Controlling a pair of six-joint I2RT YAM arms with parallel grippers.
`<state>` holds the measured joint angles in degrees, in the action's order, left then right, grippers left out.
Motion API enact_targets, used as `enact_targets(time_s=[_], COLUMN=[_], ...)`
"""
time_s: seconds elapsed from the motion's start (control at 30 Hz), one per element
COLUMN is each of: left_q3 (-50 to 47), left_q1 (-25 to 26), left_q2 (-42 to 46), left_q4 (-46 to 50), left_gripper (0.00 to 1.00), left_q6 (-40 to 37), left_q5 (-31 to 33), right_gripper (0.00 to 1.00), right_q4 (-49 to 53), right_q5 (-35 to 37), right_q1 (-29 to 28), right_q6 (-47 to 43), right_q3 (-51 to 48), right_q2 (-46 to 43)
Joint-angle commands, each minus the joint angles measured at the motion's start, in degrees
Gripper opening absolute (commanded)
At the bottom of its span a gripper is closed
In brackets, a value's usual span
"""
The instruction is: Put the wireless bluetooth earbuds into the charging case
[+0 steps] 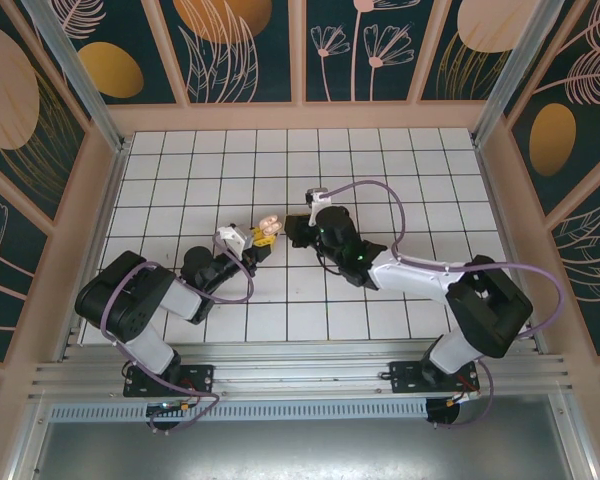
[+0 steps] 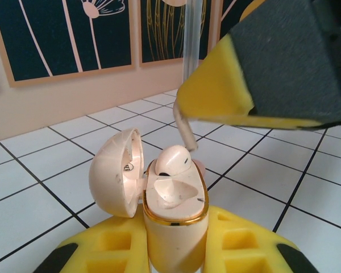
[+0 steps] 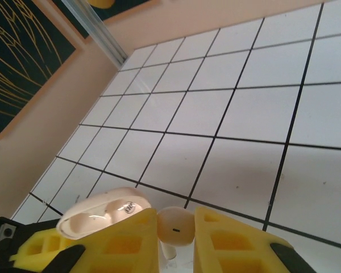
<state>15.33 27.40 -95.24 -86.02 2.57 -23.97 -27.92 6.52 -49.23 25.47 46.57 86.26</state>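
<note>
Right wrist: earbud (image 3: 175, 227) within right end effector (image 3: 176, 219), beside charging case (image 3: 96, 213)

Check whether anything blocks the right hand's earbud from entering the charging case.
Nothing visible does. The left hand holds the charging case with its lid open, and the earbud in the right hand is at its top.

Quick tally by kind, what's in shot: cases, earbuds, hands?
charging case: 1, open, held in the left hand
earbuds: 2, one pinched in the right hand; the bud seen at the case's far socket is the other one
hands: 2
Total: 5
</note>
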Motion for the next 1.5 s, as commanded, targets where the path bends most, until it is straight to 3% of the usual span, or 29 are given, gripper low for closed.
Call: enact_targets(time_s=[0.0, 0.23, 0.93, 1.47], left_q3=[1.08, 1.44, 1.98, 1.92], left_q1=[0.34, 0.35, 0.35, 0.37], left_q2=[0.46, 0.64, 3.04, 4.01], left_q4=[-0.55, -0.37, 1.01, 1.11], left_gripper=[0.06, 0.06, 0.06, 0.06], left_q6=[-0.44, -0.01, 0.06, -0.11], left_q5=[0.08, -0.99, -2.05, -1.51], right_gripper=[0.18, 0.18, 0.18, 0.18], right_q4=[-5.82, -12.05, -16.90, -13.18], right_q5=[3.20, -0.79, -8.54, -10.57], right_q1=[-0.86, -1.49, -2.58, -2.46], right_q6=[-3.02, -5.49, -7.10, -8.86], right_q3=[-1.73, -3.34, -0.48, -0.63], right_q2=[-2.83, -2.75, 3.65, 3.64])
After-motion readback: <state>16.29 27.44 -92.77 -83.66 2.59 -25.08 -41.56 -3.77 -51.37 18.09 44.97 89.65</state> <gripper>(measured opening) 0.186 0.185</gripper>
